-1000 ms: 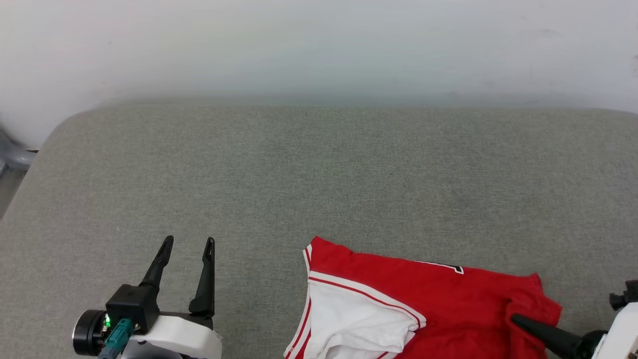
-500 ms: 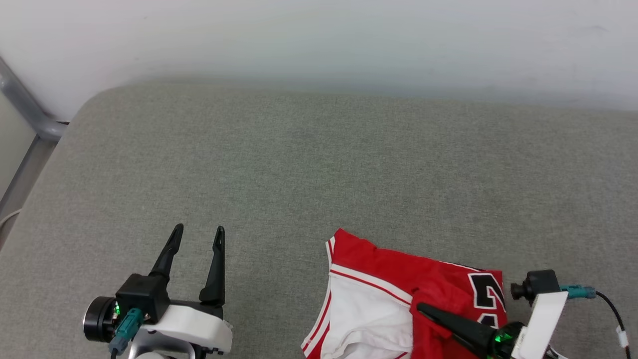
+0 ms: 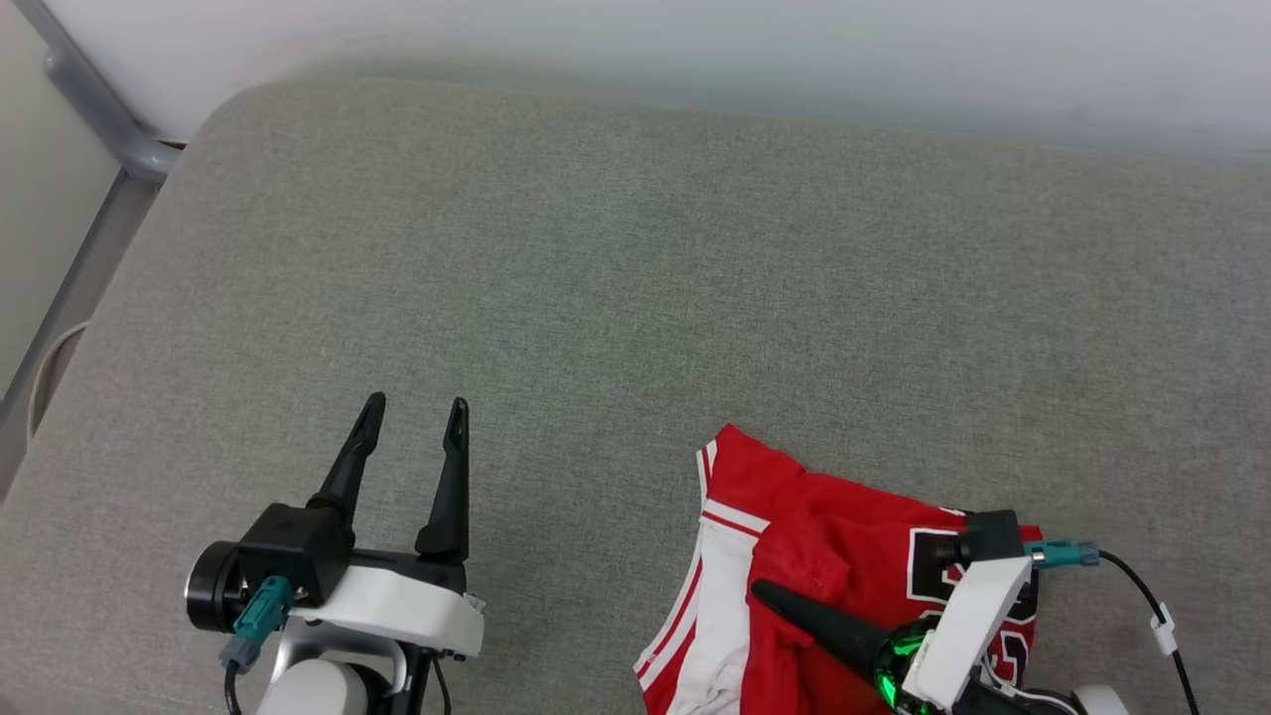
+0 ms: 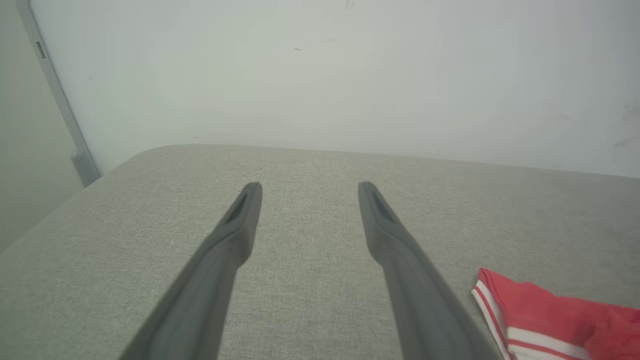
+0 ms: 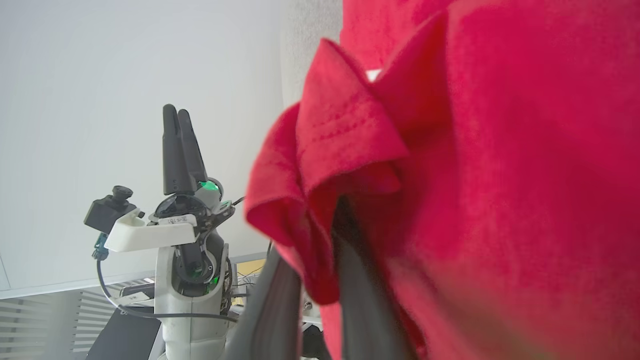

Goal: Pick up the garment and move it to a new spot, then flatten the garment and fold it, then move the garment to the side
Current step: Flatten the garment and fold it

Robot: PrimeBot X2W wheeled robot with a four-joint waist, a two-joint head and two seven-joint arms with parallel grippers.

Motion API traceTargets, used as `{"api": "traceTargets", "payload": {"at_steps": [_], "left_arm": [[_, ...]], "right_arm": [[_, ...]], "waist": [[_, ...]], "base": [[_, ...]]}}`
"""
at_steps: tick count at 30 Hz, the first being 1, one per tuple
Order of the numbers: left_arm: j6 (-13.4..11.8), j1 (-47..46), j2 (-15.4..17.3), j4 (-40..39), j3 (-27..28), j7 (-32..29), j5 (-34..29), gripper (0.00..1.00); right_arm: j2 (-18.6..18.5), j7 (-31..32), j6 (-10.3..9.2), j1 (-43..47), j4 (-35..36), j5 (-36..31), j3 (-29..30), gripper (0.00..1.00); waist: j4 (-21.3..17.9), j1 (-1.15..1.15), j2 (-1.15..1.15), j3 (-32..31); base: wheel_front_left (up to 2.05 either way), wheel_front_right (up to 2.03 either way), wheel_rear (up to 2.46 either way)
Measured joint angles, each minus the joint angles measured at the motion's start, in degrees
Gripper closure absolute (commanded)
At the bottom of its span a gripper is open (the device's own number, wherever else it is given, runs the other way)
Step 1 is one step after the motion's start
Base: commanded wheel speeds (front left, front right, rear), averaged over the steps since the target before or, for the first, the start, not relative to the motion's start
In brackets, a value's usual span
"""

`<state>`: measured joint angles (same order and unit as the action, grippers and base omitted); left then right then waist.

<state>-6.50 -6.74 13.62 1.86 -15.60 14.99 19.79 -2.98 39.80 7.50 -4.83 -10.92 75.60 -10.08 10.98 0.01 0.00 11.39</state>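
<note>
Right gripper (image 3: 767, 598), pinched shut on a red fold of the garment (image 3: 854, 541), has pulled that edge across the white sleeve toward the left gripper (image 3: 415, 405); the head camera shifted too. The rest of the shirt lies partly folded under and behind its fingers on the grey cushion (image 3: 635, 298). Left gripper is spread wide, empty, well apart from the cloth; likely the folding step, flattening already done.

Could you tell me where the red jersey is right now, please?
In the head view the garment lies partly folded at the lower right of the grey cushion, a red fold pinched in the right gripper.
</note>
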Motion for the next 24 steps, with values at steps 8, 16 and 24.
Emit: {"api": "traceTargets", "payload": {"at_steps": [8,16,24], "left_arm": [[1.92,0.13,-1.83,1.19,2.56,0.00,-2.10,0.00],[2.97,1.03,-2.05,1.94,4.28,0.01,-3.52,0.00],[2.71,2.21,-1.49,3.10,5.89,0.07,-4.01,0.00]], "right_arm": [[-0.71,-5.02,-0.01,-0.82,2.30,-2.78,-1.16,0.00],[-5.72,-15.28,0.00,-1.05,9.09,-12.46,-0.36,0.00],[-9.35,-25.68,0.00,-0.24,8.51,-25.44,8.29,0.00]], "waist": [[-0.13,0.00,0.00,-0.27],[-2.55,0.00,0.00,-2.59],[-6.39,-0.01,0.00,-4.62]], "base": [[0.00,0.00,0.00],[0.00,0.00,0.00],[0.00,0.00,0.00]]}}
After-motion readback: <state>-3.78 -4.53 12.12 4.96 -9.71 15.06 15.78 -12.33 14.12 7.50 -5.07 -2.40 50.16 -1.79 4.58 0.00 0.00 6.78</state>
